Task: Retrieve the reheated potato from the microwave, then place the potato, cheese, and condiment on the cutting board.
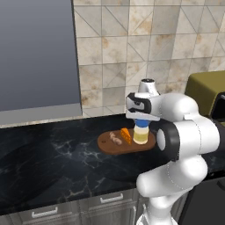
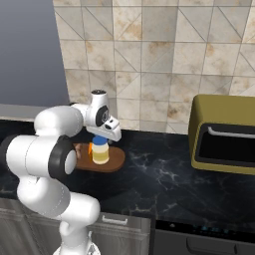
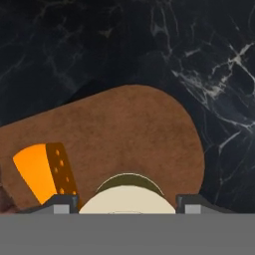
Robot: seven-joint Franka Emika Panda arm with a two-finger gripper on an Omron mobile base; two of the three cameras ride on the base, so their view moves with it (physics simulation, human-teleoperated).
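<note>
The black marble counter (image 1: 52, 162) runs across the scene under a tiled wall (image 1: 145, 39), with an olive-yellow toaster oven (image 2: 226, 134) standing on it well to the right of the arm. Near the middle of the counter lies the cutting board (image 1: 110, 147), flat and reddish-brown — in the hand view its rounded end (image 3: 129, 129) spreads out below the camera. The condiment (image 1: 140, 134) stands upright on the board toward its right end, pale body under a blue cap, and the gripper (image 1: 141, 119) sits directly over it, fingers (image 3: 62, 204) down on either side of the bottle's top; whether they press on the bottle or stand just clear of it I cannot tell. The cheese (image 1: 126, 134), an orange wedge, rests on the board just left of the bottle, close beside it. The potato (image 1: 115, 138) — small and tan — lies on the board left of the cheese, near it
</note>
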